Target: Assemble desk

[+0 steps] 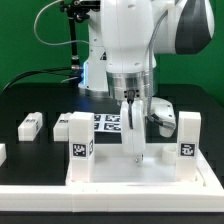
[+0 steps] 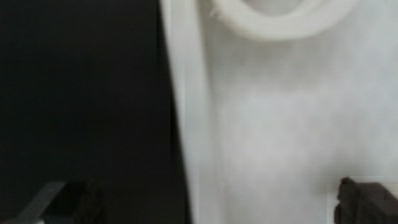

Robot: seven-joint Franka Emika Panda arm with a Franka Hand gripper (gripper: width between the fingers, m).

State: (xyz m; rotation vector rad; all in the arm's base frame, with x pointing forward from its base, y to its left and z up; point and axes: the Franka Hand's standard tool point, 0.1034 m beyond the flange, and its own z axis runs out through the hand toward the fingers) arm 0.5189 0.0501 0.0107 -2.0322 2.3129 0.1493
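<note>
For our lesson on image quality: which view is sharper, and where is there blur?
Exterior view: sharper; the tag on the upright leg at that view's left has crisp edges. Wrist view: soft throughout; the tabletop and its round socket lack sharp edges.

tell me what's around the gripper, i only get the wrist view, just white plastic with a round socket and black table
Observer: The gripper hangs low over the tabletop, between an upright leg on the exterior view's left and a second upright leg on its right.
Operator: any loose legs
Observer: Three loose legs lie on the black table, toward the exterior view's left.
Operator: and the marker board
Observer: The marker board lies behind the tabletop, partly hidden by the arm.
</note>
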